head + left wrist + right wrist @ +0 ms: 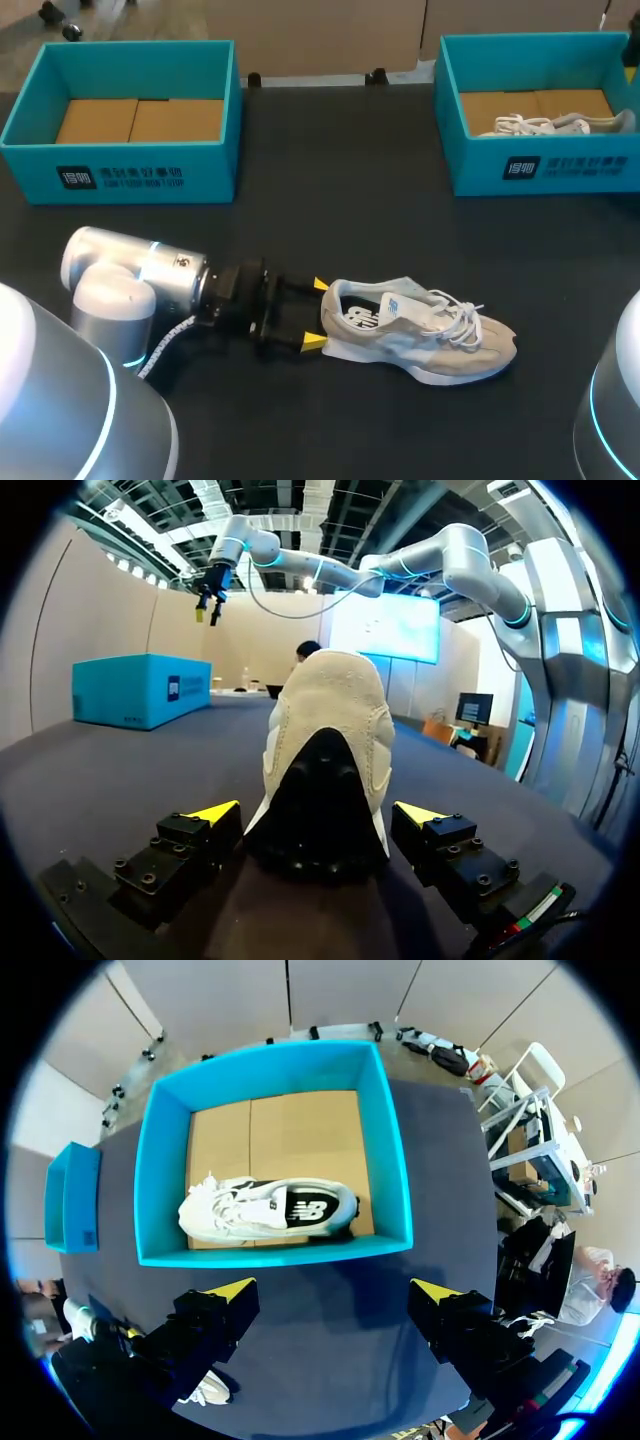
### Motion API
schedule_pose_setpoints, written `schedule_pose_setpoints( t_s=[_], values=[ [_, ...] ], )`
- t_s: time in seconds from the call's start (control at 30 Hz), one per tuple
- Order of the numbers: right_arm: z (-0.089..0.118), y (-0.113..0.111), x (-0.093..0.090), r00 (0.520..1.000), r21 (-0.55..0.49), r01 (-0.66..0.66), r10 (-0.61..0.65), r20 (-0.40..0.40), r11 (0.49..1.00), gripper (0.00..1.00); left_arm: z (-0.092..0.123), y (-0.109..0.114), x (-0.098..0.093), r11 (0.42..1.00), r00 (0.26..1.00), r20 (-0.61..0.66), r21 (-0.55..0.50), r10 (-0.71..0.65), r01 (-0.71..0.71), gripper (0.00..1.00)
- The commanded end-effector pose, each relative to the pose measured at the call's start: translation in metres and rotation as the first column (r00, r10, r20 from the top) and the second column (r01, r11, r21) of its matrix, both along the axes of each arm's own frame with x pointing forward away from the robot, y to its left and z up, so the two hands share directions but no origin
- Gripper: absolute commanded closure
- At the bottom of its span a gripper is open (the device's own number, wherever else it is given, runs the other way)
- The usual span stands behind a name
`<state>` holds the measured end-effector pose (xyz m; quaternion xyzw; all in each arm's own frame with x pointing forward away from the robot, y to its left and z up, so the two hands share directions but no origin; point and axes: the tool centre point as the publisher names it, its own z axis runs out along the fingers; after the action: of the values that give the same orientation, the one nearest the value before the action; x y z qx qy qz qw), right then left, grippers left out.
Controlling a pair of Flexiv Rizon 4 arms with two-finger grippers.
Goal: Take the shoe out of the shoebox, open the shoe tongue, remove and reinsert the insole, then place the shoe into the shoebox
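A beige-grey sneaker [425, 328] lies on its sole on the dark table, toe pointing right. My left gripper [316, 313] is at table height behind it, open, one yellow tip on each side of the heel. In the left wrist view the sneaker's black heel [320, 810] sits between the spread fingers [213, 812] of the left gripper [318, 815]. My right gripper [333, 1290] hangs open and empty high above the right teal shoebox [275, 1060], which holds a white shoe [270, 1208]. In the left wrist view, the right gripper [210, 585] shows far overhead.
An empty teal shoebox [120, 165] with a cardboard floor stands at the back left. The right shoebox [540, 165] with the white shoe [555, 124] stands at the back right. My right arm's base [615, 400] is at the near right corner.
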<state>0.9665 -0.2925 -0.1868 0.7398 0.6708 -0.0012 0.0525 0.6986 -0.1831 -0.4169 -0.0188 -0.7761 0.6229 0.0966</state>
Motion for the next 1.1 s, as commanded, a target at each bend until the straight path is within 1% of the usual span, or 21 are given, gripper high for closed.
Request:
schedule_pose_setpoints(
  t_s=[0.03, 0.43, 0.6, 0.83, 1.1],
  values=[
    [0.000, 0.000, -0.001, 1.000, -0.001, 0.001, -0.001, 0.001, 1.000, 0.00, -0.005, -0.009, 0.001, 1.000, 1.000, -0.001, 0.003, -0.006, 0.006, 0.00],
    [0.000, 0.000, -0.001, 1.000, -0.001, 0.001, -0.001, 0.001, 1.000, 0.00, -0.007, -0.019, -0.004, 0.999, 1.000, -0.003, 0.011, -0.031, 0.031, 0.00],
    [0.000, 0.000, -0.001, 1.000, -0.001, 0.001, -0.001, 0.001, 1.000, 0.00, -0.007, -0.021, -0.004, 0.999, 0.999, -0.010, 0.007, -0.034, 0.034, 0.00],
    [0.000, 0.000, -0.001, 1.000, -0.001, 0.001, -0.001, 0.001, 1.000, 0.00, -0.008, -0.021, -0.011, 0.999, 0.999, -0.020, 0.005, -0.048, 0.049, 0.00],
    [0.000, 0.000, -0.001, 1.000, -0.001, 0.001, -0.001, 0.001, 1.000, 0.00, -0.008, -0.025, -0.007, 1.000, 1.000, -0.005, 0.015, -0.017, 0.017, 0.00]
  ],
)
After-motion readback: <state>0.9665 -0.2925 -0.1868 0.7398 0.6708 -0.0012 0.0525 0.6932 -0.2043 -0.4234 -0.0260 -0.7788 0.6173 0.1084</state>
